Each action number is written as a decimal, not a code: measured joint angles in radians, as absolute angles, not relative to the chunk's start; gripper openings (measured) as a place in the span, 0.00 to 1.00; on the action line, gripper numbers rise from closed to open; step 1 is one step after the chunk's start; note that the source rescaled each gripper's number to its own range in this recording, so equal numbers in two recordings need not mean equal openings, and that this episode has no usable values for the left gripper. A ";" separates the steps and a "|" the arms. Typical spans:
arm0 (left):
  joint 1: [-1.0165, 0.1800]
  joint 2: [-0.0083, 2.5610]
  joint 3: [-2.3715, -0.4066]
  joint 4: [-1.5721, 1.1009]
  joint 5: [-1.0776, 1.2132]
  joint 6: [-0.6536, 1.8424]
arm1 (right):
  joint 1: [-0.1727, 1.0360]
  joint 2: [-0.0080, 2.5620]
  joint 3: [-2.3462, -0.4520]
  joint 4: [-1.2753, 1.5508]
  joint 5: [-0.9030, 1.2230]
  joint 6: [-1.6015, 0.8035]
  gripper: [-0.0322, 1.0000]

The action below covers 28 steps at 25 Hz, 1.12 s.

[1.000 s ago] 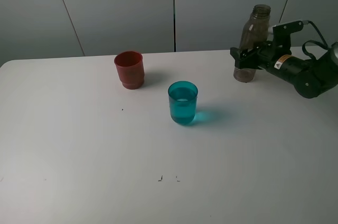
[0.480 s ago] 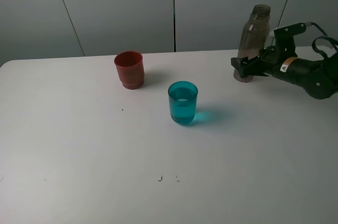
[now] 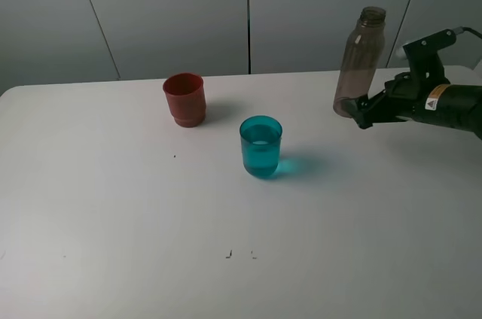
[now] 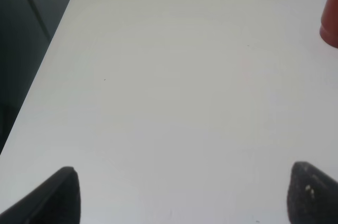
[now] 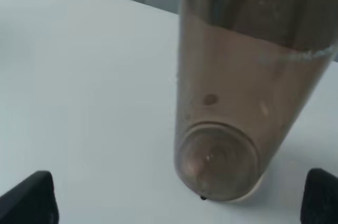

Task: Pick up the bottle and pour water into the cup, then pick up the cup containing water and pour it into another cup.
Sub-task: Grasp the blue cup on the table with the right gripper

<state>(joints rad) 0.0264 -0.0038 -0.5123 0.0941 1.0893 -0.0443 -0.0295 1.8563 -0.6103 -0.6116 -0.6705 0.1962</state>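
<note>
While the white table point(image 3: 113, 221) carries everything, the bottle point(image 3: 360, 59) stands upright at its far right, with the right gripper point(image 3: 361, 113) spread wide beside its base. The teal cup point(image 3: 260, 146) holds water mid-table, and the red cup point(image 3: 184, 98) stands farther back to its left. The left gripper point(image 4: 185, 195) gapes wide too, holding nothing.

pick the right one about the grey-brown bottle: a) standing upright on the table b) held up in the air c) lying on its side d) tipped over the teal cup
a, the grey-brown bottle stands upright on the table, and the open right gripper has its fingers either side of the base without touching it.
</note>
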 joint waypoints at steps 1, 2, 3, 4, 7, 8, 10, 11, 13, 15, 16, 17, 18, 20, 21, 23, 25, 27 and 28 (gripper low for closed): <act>0.026 -0.004 -0.512 0.094 1.089 -0.044 | -0.029 1.841 -0.588 -0.636 -0.670 0.204 1.00; 0.026 -0.004 -0.512 0.094 1.089 -0.044 | -0.029 1.827 -0.571 -0.668 -0.670 0.211 1.00; 0.026 -0.004 -0.512 0.094 1.089 -0.044 | -0.029 1.816 -0.550 -0.704 -0.670 0.220 1.00; 0.026 -0.004 -0.512 0.094 1.089 -0.044 | -0.029 1.812 -0.533 -0.746 -0.677 0.228 1.00; 0.026 -0.004 -0.512 0.094 1.089 -0.044 | -0.029 1.812 -0.507 -0.923 -0.723 0.262 1.00; 0.026 -0.004 -0.512 0.094 1.089 -0.044 | -0.029 1.810 -0.502 -0.985 -0.741 0.270 1.00; 0.026 -0.004 -0.512 0.094 1.089 -0.044 | -0.029 1.810 -0.503 -1.061 -0.766 0.289 1.00; 0.026 -0.004 -0.512 0.094 1.089 -0.044 | -0.029 1.810 -0.503 -1.080 -0.771 0.301 1.00; 0.026 -0.004 -0.512 0.094 1.089 -0.044 | -0.029 1.810 -0.503 -1.116 -0.786 0.316 1.00; 0.026 -0.004 -0.512 0.094 1.089 -0.044 | -0.029 1.822 -0.503 -1.141 -0.826 0.324 1.00; 0.026 -0.004 -0.512 0.094 1.089 -0.044 | -0.027 1.831 -0.503 -1.149 -0.859 0.324 1.00; 0.026 -0.004 -0.512 0.094 1.089 -0.044 | -0.023 1.847 -0.503 -1.152 -0.891 0.321 1.00; 0.026 -0.004 -0.512 0.094 1.089 -0.044 | -0.016 1.865 -0.503 -1.153 -0.912 0.309 1.00; 0.026 -0.004 -0.512 0.094 1.089 -0.044 | 0.003 1.905 -0.505 -1.155 -0.944 0.297 1.00; 0.026 -0.004 -0.512 0.094 1.089 -0.044 | 0.015 1.929 -0.514 -1.155 -0.949 0.295 1.00; 0.026 -0.004 -0.512 0.094 1.089 -0.044 | 0.039 1.970 -0.539 -1.157 -0.953 0.291 1.00; 0.026 -0.004 -0.512 0.094 1.089 -0.044 | 0.064 2.011 -0.567 -1.157 -0.957 0.291 1.00; 0.026 -0.004 -0.512 0.094 1.089 -0.044 | 0.086 2.043 -0.600 -1.157 -0.973 0.289 1.00; 0.026 -0.004 -0.512 0.094 1.089 -0.044 | 0.095 2.058 -0.614 -1.157 -0.983 0.287 1.00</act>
